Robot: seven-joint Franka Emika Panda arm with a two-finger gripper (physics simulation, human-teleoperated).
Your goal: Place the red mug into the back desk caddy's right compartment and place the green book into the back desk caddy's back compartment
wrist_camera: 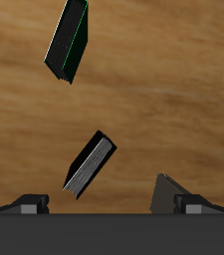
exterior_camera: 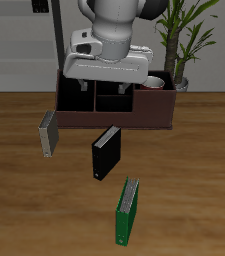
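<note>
The red mug (exterior_camera: 156,82) shows its white inside at one end of the back desk caddy (exterior_camera: 149,112); my hand partly hides it, so I cannot tell how it rests there. The green book (exterior_camera: 128,210) stands upright near the table's front edge, well away from the caddy. In the wrist view the green book (wrist_camera: 68,42) is the farthest thing from my fingers. My gripper (exterior_camera: 110,84) hovers over the caddy's middle. Seen from the wrist, the gripper (wrist_camera: 109,207) is open, its fingertips (wrist_camera: 29,204) wide apart with nothing between them.
A black book (exterior_camera: 106,152) stands between the caddy and the green book, and shows close below the hand (wrist_camera: 89,164). A grey-white book (exterior_camera: 48,135) stands off the caddy's other end (wrist_camera: 168,191). A potted plant (exterior_camera: 184,40) rises behind the caddy.
</note>
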